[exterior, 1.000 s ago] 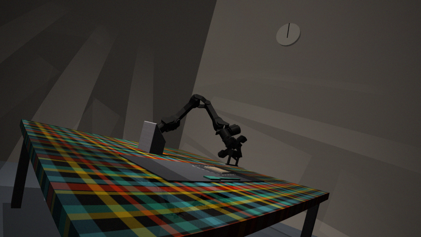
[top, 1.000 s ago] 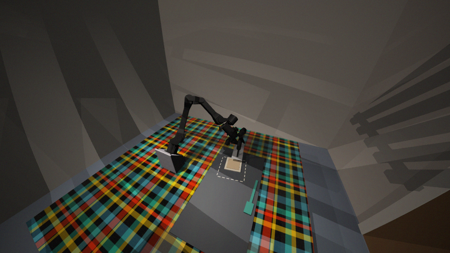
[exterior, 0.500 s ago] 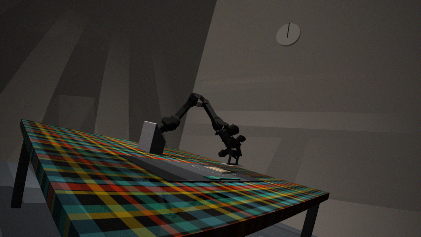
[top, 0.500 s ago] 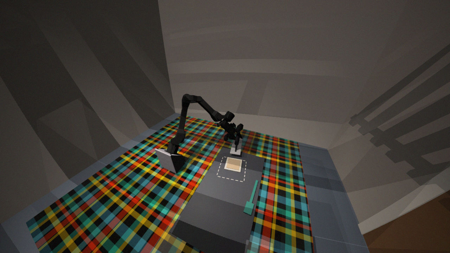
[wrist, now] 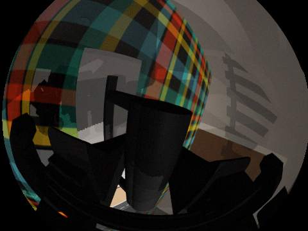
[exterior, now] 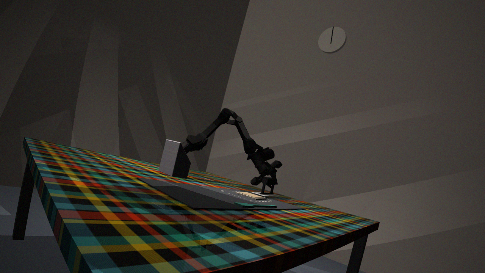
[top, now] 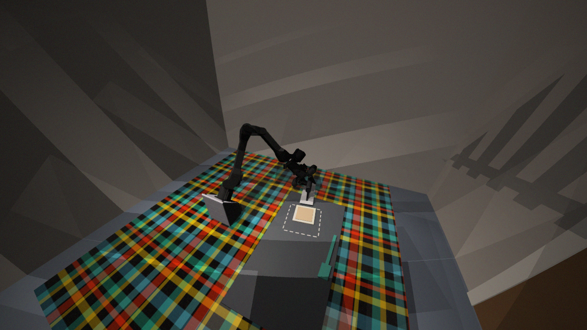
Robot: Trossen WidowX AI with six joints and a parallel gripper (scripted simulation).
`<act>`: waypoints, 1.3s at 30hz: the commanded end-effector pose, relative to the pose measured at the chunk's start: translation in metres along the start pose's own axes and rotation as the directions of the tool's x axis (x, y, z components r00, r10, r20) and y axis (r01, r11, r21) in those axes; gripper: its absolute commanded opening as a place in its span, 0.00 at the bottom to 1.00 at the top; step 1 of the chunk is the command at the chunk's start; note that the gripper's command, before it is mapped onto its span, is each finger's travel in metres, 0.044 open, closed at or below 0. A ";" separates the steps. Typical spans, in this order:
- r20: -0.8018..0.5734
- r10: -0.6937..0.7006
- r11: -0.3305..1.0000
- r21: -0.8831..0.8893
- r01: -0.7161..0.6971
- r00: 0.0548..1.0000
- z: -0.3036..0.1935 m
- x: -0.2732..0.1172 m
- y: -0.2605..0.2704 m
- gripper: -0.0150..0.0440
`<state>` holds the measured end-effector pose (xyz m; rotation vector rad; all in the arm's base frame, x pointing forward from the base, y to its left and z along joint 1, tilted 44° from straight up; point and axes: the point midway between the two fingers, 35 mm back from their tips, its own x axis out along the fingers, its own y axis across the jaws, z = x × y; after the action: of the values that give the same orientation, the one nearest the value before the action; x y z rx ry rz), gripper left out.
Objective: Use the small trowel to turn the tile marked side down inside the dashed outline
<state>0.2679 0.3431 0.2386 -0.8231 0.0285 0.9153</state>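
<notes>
My gripper (top: 309, 180) (exterior: 268, 180) (wrist: 150, 138) is shut on the black handle of the small trowel (top: 304, 200) (exterior: 266, 193) (wrist: 91, 77). Its flat light-grey blade is low over the far end of the mat, just beyond the tile; whether it touches the mat or the tile cannot be told. The tile (top: 304, 214) (exterior: 251, 195) (wrist: 119, 196) lies flat, tan square with pale border up, within the dashed outline (top: 318, 235), towards its far side. Its underside is hidden. The wrist view shows only part of the tile behind the handle.
The dark grey mat (top: 279, 254) (exterior: 203, 200) lies on the plaid table (top: 156, 246) (exterior: 152, 237). A green spatula-shaped tool (top: 324, 271) (exterior: 244, 204) lies along the mat's right side in the top view. The arm's base block (top: 219, 210) (exterior: 170, 157) stands left of the mat.
</notes>
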 end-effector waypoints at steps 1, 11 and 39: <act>-0.003 -0.013 1.000 0.004 0.013 1.000 0.000 0.003 0.002 0.25; -0.003 -0.012 1.000 0.003 0.012 1.000 -0.006 0.007 0.007 0.25; -0.003 -0.013 1.000 0.002 0.013 1.000 -0.005 -0.007 -0.012 0.25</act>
<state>0.2736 0.3311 0.2172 -0.8352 0.0517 0.9222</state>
